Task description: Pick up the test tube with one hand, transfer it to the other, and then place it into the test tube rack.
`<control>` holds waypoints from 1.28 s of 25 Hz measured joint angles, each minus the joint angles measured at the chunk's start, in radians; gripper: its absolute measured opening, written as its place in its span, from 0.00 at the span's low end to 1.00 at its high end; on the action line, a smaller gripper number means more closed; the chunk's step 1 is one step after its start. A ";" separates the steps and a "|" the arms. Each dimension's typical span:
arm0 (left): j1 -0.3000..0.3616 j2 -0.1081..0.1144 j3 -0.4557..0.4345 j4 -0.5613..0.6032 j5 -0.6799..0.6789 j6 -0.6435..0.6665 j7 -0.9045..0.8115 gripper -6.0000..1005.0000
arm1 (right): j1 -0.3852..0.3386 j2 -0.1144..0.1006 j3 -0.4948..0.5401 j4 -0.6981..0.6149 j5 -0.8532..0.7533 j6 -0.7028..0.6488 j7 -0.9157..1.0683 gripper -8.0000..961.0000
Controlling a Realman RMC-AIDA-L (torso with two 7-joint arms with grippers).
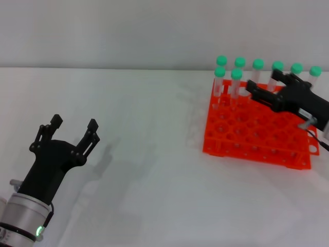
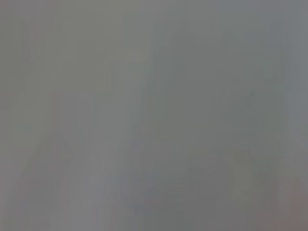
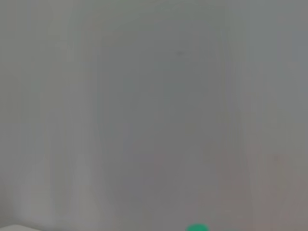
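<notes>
The orange-red test tube rack (image 1: 247, 135) stands on the white table at the right. Several clear test tubes with green caps stand upright in its back rows. My right gripper (image 1: 262, 80), bulky and black, hovers over the back of the rack, fingers spread and pointing left. One test tube (image 1: 277, 66) stands between its fingers, and I see no grip on it. A green cap (image 3: 196, 227) shows at the edge of the right wrist view. My left gripper (image 1: 73, 123), the black claw, is open and empty at the near left. The left wrist view shows only grey.
The white table (image 1: 154, 154) stretches between the two arms, with a pale wall behind it. A thin cable (image 1: 314, 135) runs off the right gripper near the rack's right end.
</notes>
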 joint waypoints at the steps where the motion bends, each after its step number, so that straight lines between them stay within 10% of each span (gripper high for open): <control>1: -0.001 0.000 0.000 -0.001 0.000 0.000 0.000 0.88 | -0.014 0.000 0.001 -0.007 0.001 -0.002 0.000 0.69; 6: -0.007 0.000 -0.003 -0.009 0.000 0.002 0.000 0.88 | -0.112 0.002 0.010 -0.034 0.088 -0.057 -0.084 0.92; 12: -0.014 0.000 -0.016 -0.015 -0.026 0.002 0.000 0.88 | -0.235 0.002 0.010 0.027 0.402 -0.178 -0.350 0.91; 32: -0.054 0.000 -0.016 -0.052 -0.079 0.000 -0.006 0.88 | -0.242 0.002 0.011 0.140 0.612 -0.159 -0.480 0.91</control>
